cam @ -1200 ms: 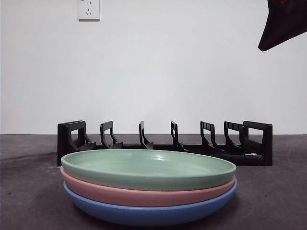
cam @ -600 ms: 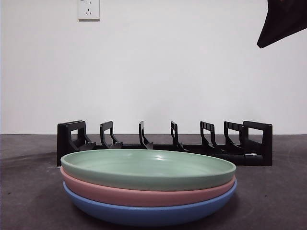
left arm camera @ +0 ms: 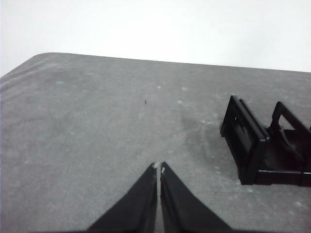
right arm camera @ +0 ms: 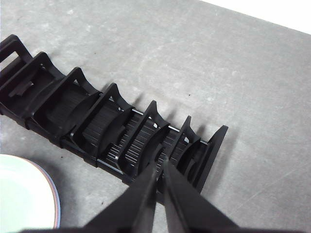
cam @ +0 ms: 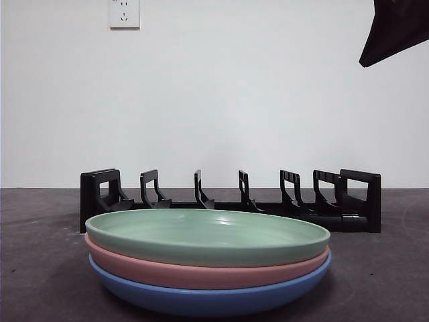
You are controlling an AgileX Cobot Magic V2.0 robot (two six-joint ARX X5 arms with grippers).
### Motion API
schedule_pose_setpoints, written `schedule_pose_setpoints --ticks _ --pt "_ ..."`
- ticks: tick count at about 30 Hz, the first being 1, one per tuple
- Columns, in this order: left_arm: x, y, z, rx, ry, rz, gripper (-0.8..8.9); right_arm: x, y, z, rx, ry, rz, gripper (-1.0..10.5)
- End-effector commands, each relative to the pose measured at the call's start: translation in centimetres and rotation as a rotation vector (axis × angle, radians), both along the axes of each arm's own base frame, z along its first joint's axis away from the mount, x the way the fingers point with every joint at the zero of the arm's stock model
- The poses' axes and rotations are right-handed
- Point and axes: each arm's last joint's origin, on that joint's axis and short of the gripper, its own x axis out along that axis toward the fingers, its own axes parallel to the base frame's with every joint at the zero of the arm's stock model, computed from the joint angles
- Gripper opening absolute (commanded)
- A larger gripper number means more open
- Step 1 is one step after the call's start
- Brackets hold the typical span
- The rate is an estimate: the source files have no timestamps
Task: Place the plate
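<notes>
Three plates are stacked near the front of the table: a green plate (cam: pixel 208 235) on top, a pink plate (cam: pixel 201 274) under it and a blue plate (cam: pixel 208 298) at the bottom. A slice of the stack (right arm camera: pixel 22 196) shows in the right wrist view. Behind them stands a black slotted plate rack (cam: pixel 231 200), holding nothing. My right gripper (right arm camera: pixel 160 163) is shut and hovers high above the rack's end (right arm camera: pixel 146 141); in the front view it is the dark tip (cam: pixel 395 30) at the top right corner. My left gripper (left arm camera: pixel 159 168) is shut over bare table beside the rack's other end (left arm camera: pixel 265 145).
The grey tabletop (cam: pixel 382 268) spreads around the stack and rack. A white wall with a power socket (cam: pixel 124 12) closes the back. The table's rounded far corner (left arm camera: pixel 39 57) shows in the left wrist view.
The dark tip at the top right of the front view has shifted very slightly upward. Plates and rack are unmoved.
</notes>
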Motion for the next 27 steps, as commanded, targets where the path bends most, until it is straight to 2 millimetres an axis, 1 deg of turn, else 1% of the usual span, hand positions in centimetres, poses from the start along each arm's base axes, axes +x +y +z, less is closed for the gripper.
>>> schedule_pose_setpoints --ticks 1,3,6,10,25,27 --pt "0.12 0.05 -1.16 -0.024 -0.055 0.01 0.08 0.16 0.04 0.41 0.011 -0.015 -0.004 0.2" --pt "0.37 0.05 -1.82 -0.042 -0.068 0.009 0.08 0.16 0.04 0.41 0.011 -0.014 -0.004 0.2" --pt "0.37 0.05 -1.83 -0.051 -0.068 0.008 0.08 0.15 0.04 0.46 0.011 -0.019 -0.004 0.2" --pt "0.41 0.01 -1.92 -0.124 -0.058 0.007 0.08 0.15 0.04 0.47 0.012 -0.02 -0.004 0.2" --pt "0.41 0.01 -1.89 -0.124 -0.06 0.007 0.08 0.18 0.06 0.51 0.012 -0.026 -0.003 0.2" --pt "0.41 0.01 -1.89 -0.124 -0.06 0.007 0.08 0.04 -0.09 0.67 -0.019 -0.047 -0.004 0.2"
